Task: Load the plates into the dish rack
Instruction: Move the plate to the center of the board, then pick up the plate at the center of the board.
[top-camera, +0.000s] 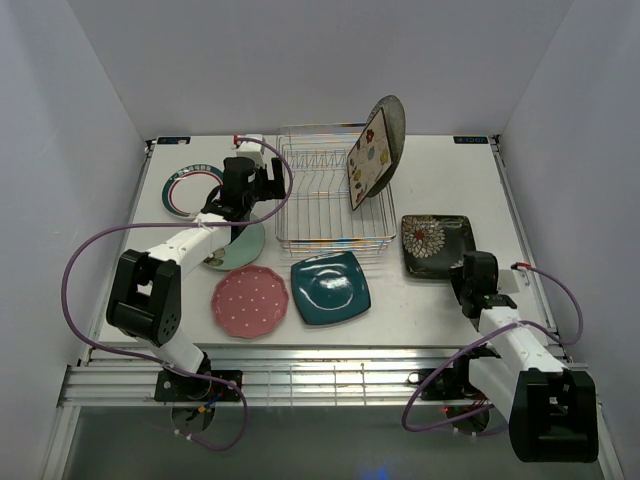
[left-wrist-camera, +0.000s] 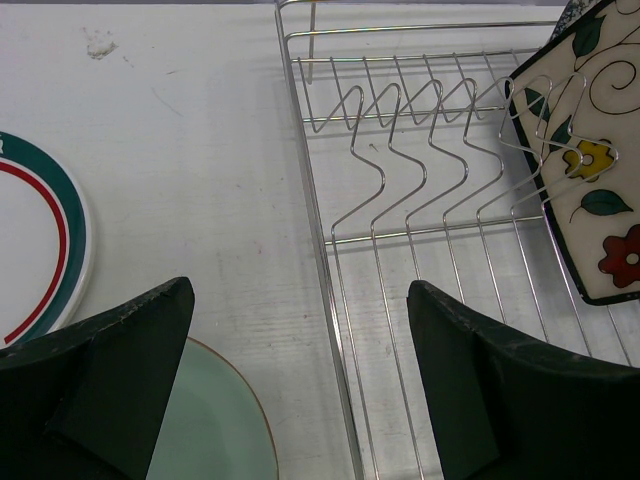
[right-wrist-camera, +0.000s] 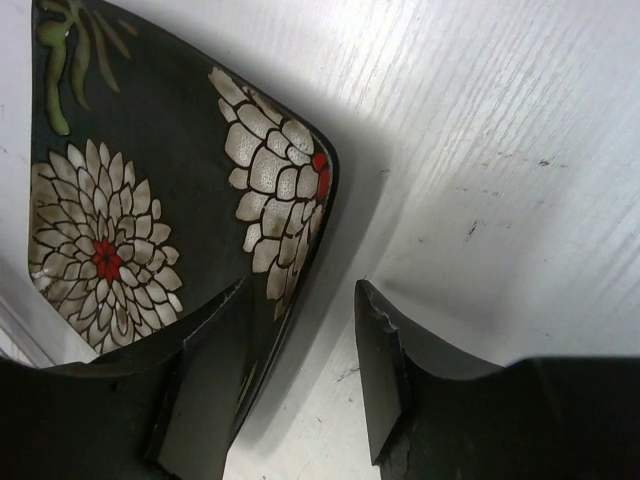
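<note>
The rack (top-camera: 310, 205) holds the grey plate (top-camera: 391, 113) and cream plate (top-camera: 368, 158) upright at its right end. The white plate (top-camera: 186, 190), mint plate (left-wrist-camera: 215, 420), teal plate (top-camera: 328, 288), pink plate (top-camera: 250, 301) and black plate (top-camera: 435, 243) lie on the table (top-camera: 450, 180), unloaded. The left gripper (left-wrist-camera: 300, 288) hangs spread and empty over the rack's left rail; the right gripper (right-wrist-camera: 300, 295), spread, straddles the black plate's corner.

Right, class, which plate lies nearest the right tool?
The black square plate with white flowers: its edge sits inside the open right tool; others lie farther off.

A white table (top-camera: 450, 190) with a faint grain is boxed in by plain pale walls (top-camera: 320, 60) on three sides. A silver rail (top-camera: 330, 383) runs along its near edge. Small dark specks (right-wrist-camera: 470, 228) and a pale crumbly smudge (left-wrist-camera: 100, 42) mark the tabletop.
</note>
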